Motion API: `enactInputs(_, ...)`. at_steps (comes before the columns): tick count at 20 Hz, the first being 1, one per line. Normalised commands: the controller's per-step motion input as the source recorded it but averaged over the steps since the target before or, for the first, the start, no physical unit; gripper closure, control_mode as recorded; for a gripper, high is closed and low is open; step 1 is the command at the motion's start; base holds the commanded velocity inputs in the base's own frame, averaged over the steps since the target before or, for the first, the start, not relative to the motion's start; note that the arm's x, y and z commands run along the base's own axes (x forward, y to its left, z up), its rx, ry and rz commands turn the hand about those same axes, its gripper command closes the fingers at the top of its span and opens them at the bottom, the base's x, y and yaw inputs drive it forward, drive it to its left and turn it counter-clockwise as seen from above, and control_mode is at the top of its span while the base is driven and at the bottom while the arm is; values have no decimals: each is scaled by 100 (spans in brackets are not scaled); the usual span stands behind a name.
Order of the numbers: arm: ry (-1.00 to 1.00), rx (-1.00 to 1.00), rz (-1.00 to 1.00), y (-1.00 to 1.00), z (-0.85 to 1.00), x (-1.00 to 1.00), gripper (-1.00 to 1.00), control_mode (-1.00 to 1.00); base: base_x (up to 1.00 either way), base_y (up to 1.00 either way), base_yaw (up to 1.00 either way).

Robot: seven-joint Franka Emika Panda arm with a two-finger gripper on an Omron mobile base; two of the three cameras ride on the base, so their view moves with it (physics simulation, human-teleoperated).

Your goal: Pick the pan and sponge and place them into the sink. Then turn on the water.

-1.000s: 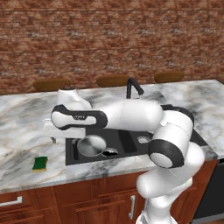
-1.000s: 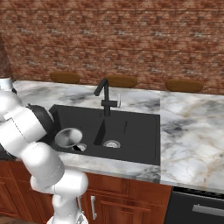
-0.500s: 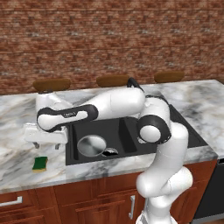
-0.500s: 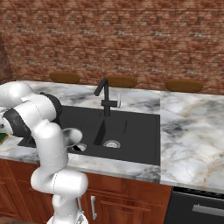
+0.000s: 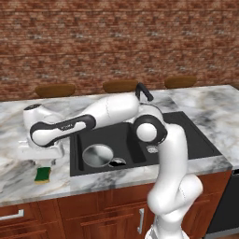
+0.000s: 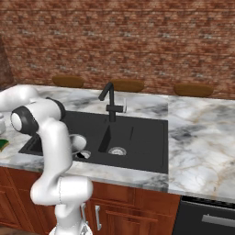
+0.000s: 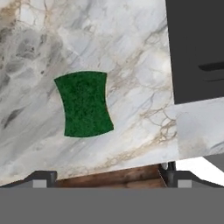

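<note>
The sponge (image 5: 43, 175) lies green side up on the marble counter, left of the sink (image 5: 186, 140) and close to the counter's front edge. My gripper (image 5: 42, 163) hangs just above it, open, with nothing between its fingers. In the hand view the sponge (image 7: 85, 104) sits above and left of centre between the spread fingertips (image 7: 41, 179), apart from them. The pan (image 5: 98, 155) rests in the left part of the black sink, and in the right base view the pan (image 6: 79, 142) is partly hidden behind my arm. No water runs from the black faucet (image 6: 109, 98).
The sink's black corner (image 7: 194, 43) lies to the right of the sponge in the hand view. Three brown rounded tops (image 5: 120, 86) line the counter's far edge under the brick wall. Wooden cabinet fronts (image 5: 93, 219) run below the counter.
My arm has come down over the counter to above the sponge, and the gripper has stayed open. The pan has stayed in the sink.
</note>
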Motion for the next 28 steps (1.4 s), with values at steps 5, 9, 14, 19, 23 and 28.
enactInputs(5,0,-1,0,0,-37,1,-100,-100,0,0,0)
enactInputs(9,0,0,0,0,-35,4,-100,-100,0,0,0)
enactInputs(14,0,0,0,0,-38,0,-100,-100,0,0,0)
enactInputs(19,0,0,0,0,-41,6,-100,-100,0,0,0)
enactInputs(23,0,0,0,0,-23,27,-100,-100,0,0,0)
enactInputs(28,0,0,0,5,-7,41,-100,-100,0,0,0)
